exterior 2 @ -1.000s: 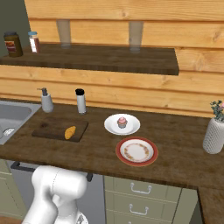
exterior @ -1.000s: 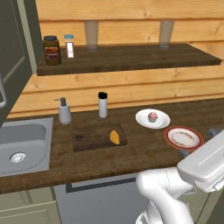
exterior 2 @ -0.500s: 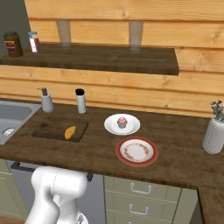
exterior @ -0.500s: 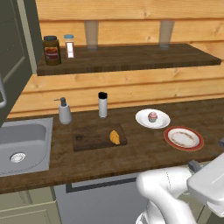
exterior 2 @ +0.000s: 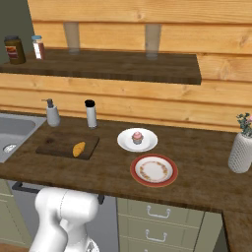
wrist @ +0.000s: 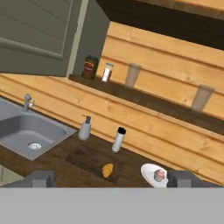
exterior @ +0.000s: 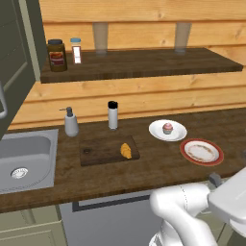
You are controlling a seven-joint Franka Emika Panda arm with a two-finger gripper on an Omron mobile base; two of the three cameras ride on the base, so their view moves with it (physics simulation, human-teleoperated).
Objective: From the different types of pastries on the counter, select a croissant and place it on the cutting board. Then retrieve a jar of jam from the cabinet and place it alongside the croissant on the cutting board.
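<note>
Croissant (exterior: 126, 151) lies on the cutting board (exterior: 98, 152), toward its right end, so the first half of the task reads as done. The red-rimmed plate (exterior: 202, 152) on the surface (exterior: 144, 175) is bare, which fits the croissant having come from it; the pink-topped cupcake (exterior: 167, 128) sits untouched on its white plate (exterior: 178, 134) just beyond. Left to do: the jam. No small red jar can be made out in any view. On the wooden shelf (exterior: 144, 65) stand a larger brown jar with a red label (exterior: 56, 55) and a white bottle with a blue cap (exterior: 76, 50), neither of which is the one wanted. The cabinet (exterior: 17, 57) sits at the far left with its door (wrist: 39, 37) swung open; its inside is hidden from these angles, so the jar presumably stands there. Arm pose: folded low and near, at the front edge of the surface, with the elbow bulging below the rim and the hand drawn well back from the board. The hand camera looks from a distance over the sink (wrist: 30, 131), board and shelf. The gripper (wrist: 112, 179) is empty, jaws spread fully wide, fingertips (wrist: 39, 178) at the bottom corners of that view. Judgement: roughly halfway, with the hand still drawing back, away from the cabinet.
</note>
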